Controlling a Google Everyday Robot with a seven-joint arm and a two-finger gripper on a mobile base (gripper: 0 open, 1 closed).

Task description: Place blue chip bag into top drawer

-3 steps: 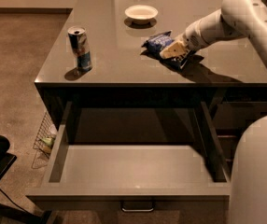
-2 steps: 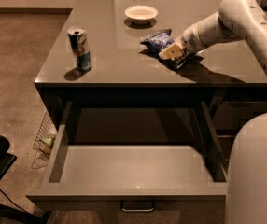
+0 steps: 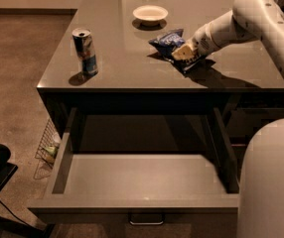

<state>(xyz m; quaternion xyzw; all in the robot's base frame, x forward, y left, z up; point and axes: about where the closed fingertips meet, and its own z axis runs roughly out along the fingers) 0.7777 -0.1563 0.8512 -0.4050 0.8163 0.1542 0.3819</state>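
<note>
The blue chip bag [image 3: 166,38] is a crinkly dark-blue foil bag with white lettering, lying on the grey table top right of centre. My gripper [image 3: 183,51] comes in from the right on the white arm and sits on the bag's right end, touching it. The top drawer [image 3: 147,182] is pulled wide open below the table's front edge. It is a wide shallow grey tray with nothing in it, and a small metal bar handle [image 3: 146,221] shows on its front panel.
A slim blue-silver drink can [image 3: 85,51] stands upright near the table's front left. A white bowl [image 3: 150,14] sits at the back. My white arm [image 3: 261,19] and base [image 3: 271,182] fill the right side. A wire basket [image 3: 47,145] stands on the floor at the left.
My gripper and the chip bag have barely moved. The can, the bowl and the drawer have not moved.
</note>
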